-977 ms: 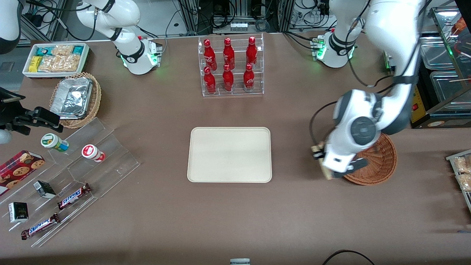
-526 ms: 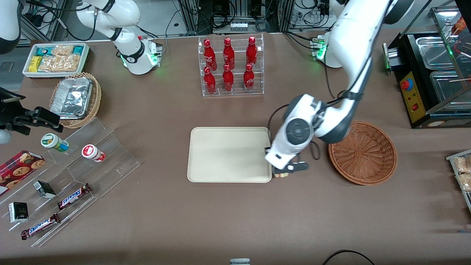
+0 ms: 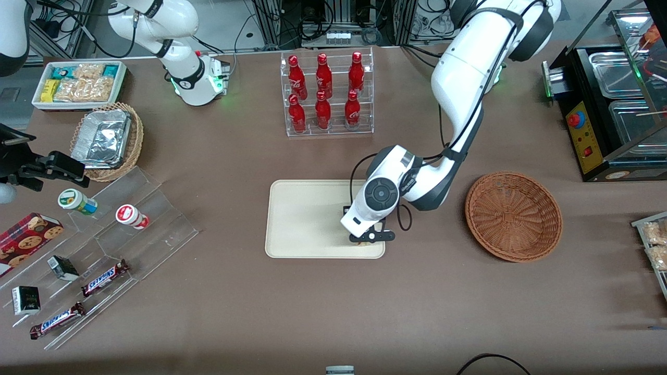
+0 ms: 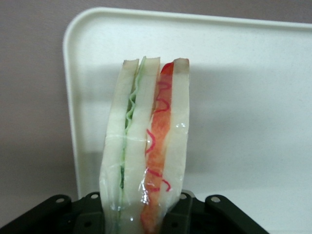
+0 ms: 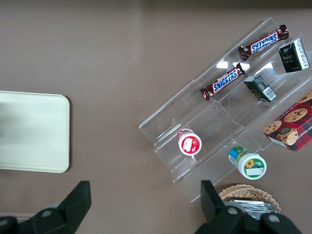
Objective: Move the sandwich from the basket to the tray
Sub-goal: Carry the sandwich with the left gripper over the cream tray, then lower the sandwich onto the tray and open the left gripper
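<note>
My left gripper [image 3: 369, 239] hangs over the cream tray [image 3: 307, 219], above the tray's corner nearest the front camera on the working arm's side. It is shut on the sandwich [image 4: 146, 141], a clear-wrapped wedge of pale bread with green and red filling, held upright between the black fingers [image 4: 195, 212] of the gripper [image 4: 145, 217]. Below the sandwich lies the bare tray [image 4: 243, 97]. In the front view the arm hides almost all of the sandwich. The round reddish-brown basket [image 3: 513, 216] stands empty beside the tray, toward the working arm's end.
A clear rack of red bottles [image 3: 326, 94] stands farther from the front camera than the tray. Toward the parked arm's end are a stepped acrylic stand with snacks [image 3: 104, 245], a tan wicker basket of foil containers [image 3: 107, 140] and a white bin [image 3: 78, 83].
The left gripper has carried the sandwich from the basket's edge sideways across the table and now holds it over the tray's corner. The basket is left empty.
</note>
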You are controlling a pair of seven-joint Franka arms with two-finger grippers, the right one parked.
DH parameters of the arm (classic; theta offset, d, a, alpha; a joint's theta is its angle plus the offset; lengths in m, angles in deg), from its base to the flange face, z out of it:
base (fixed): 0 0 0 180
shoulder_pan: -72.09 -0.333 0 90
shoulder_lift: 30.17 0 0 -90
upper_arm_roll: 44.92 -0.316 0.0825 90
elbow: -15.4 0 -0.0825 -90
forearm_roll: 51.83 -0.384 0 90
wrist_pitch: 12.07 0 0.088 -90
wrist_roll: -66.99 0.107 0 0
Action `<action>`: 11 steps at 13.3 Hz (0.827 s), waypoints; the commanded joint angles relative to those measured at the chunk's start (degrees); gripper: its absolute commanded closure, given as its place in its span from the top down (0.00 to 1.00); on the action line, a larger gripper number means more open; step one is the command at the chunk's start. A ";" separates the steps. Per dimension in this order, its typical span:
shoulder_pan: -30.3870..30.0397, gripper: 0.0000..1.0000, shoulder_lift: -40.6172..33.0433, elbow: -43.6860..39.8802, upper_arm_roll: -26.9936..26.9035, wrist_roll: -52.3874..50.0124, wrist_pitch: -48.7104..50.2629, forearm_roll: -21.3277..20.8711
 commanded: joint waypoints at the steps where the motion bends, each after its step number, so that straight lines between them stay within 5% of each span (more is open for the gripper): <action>1: 1.56 0.35 1.72 -2.76 -0.41 -0.52 0.56 1.05; 11: 2.44 0.53 3.75 -2.94 -0.68 -4.15 -3.84 -0.26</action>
